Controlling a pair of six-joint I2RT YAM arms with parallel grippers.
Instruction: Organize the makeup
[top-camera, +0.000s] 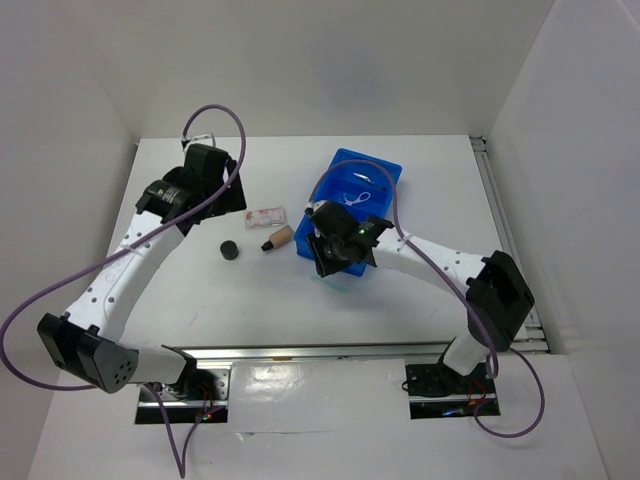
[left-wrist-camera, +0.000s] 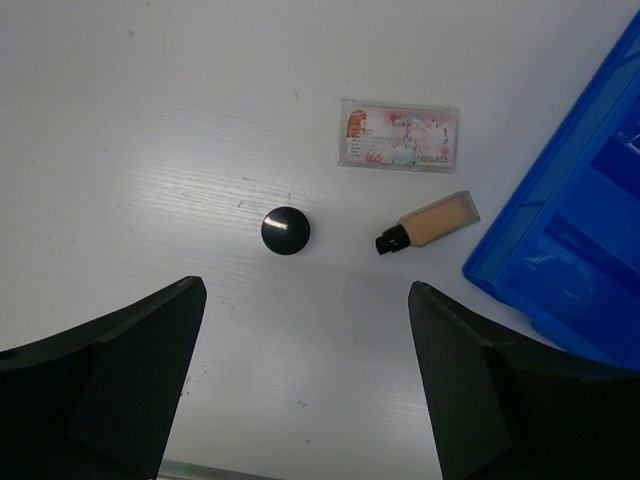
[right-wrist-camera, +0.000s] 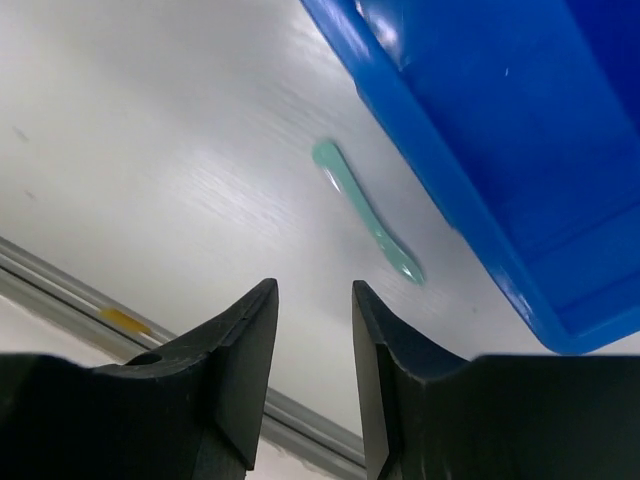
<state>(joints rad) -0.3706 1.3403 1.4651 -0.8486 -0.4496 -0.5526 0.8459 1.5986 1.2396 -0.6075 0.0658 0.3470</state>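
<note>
A black round pot (left-wrist-camera: 286, 230), a tan tube with a black tip (left-wrist-camera: 430, 222) and a pinkish flat packet (left-wrist-camera: 400, 135) lie on the white table left of the blue tray (left-wrist-camera: 560, 250). They also show in the top view: the pot (top-camera: 230, 250), the tube (top-camera: 277, 240), the packet (top-camera: 266, 215). My left gripper (left-wrist-camera: 305, 285) is open and empty, held above the table near the pot. My right gripper (right-wrist-camera: 313, 285) is slightly open and empty, low by the tray's near corner. A slim teal stick (right-wrist-camera: 365, 210) lies on the table just ahead of it.
The blue divided tray (top-camera: 340, 157) stands right of centre, with a few thin pale items (top-camera: 355, 180) inside. A metal rail (top-camera: 330, 350) runs along the table's near edge. White walls close in the table on the left, back and right.
</note>
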